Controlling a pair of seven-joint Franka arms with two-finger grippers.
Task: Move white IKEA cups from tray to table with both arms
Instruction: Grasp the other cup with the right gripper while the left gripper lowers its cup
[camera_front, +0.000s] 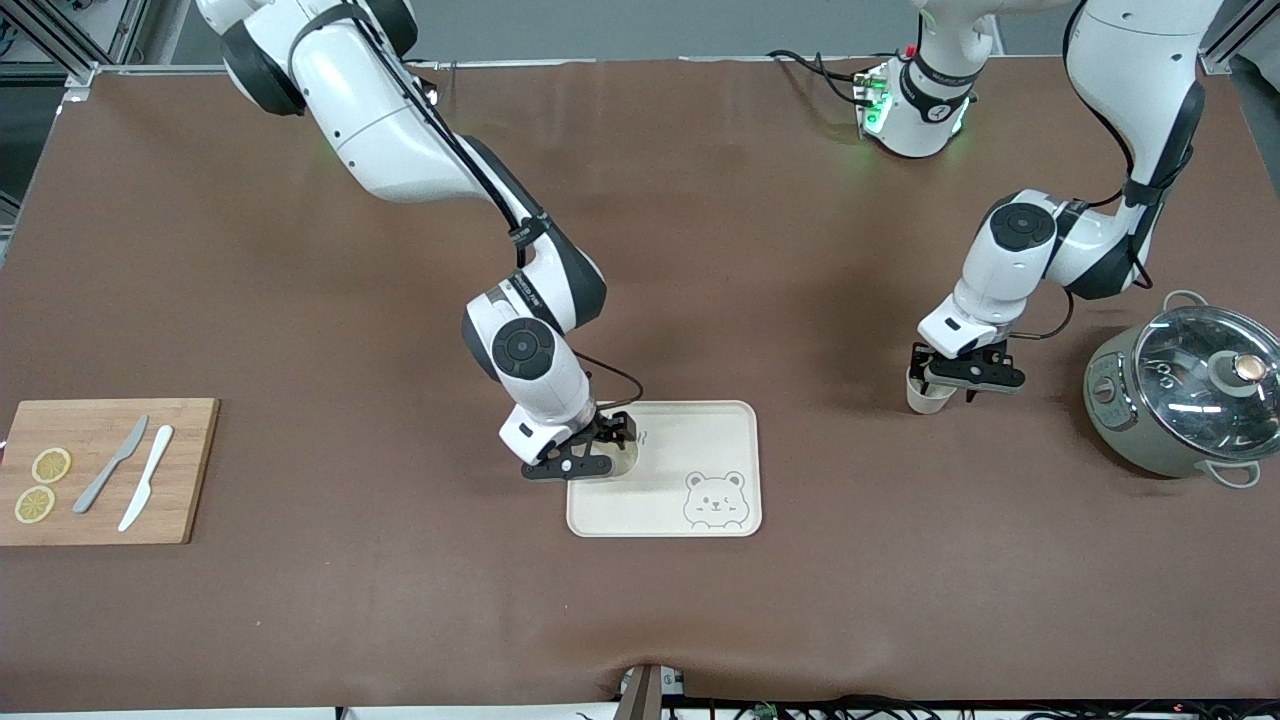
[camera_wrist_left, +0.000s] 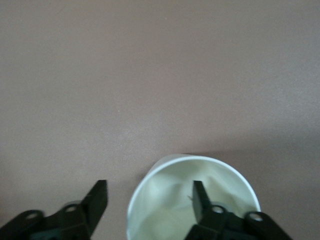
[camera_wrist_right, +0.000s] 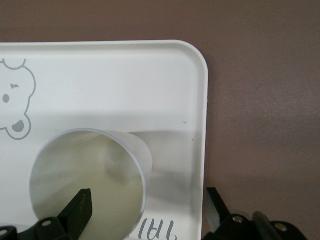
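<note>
One white IKEA cup (camera_front: 626, 458) stands upright on the cream bear tray (camera_front: 700, 440), in the corner toward the right arm's end and away from the bear drawing. My right gripper (camera_front: 590, 452) is open over it. In the right wrist view the cup (camera_wrist_right: 90, 180) has one finger (camera_wrist_right: 80, 206) inside its rim and the other finger (camera_wrist_right: 214, 204) outside, by the tray's edge (camera_wrist_right: 200, 100). The second cup (camera_front: 924, 393) stands on the brown table toward the left arm's end. My left gripper (camera_front: 965, 376) is open at its rim. In the left wrist view one finger (camera_wrist_left: 200, 197) is inside the cup (camera_wrist_left: 170, 200) and one finger (camera_wrist_left: 97, 200) is outside.
A grey pot with a glass lid (camera_front: 1185, 390) stands close beside the left gripper, at the left arm's end. A wooden cutting board (camera_front: 100, 470) with two lemon slices, a grey knife and a white knife lies at the right arm's end.
</note>
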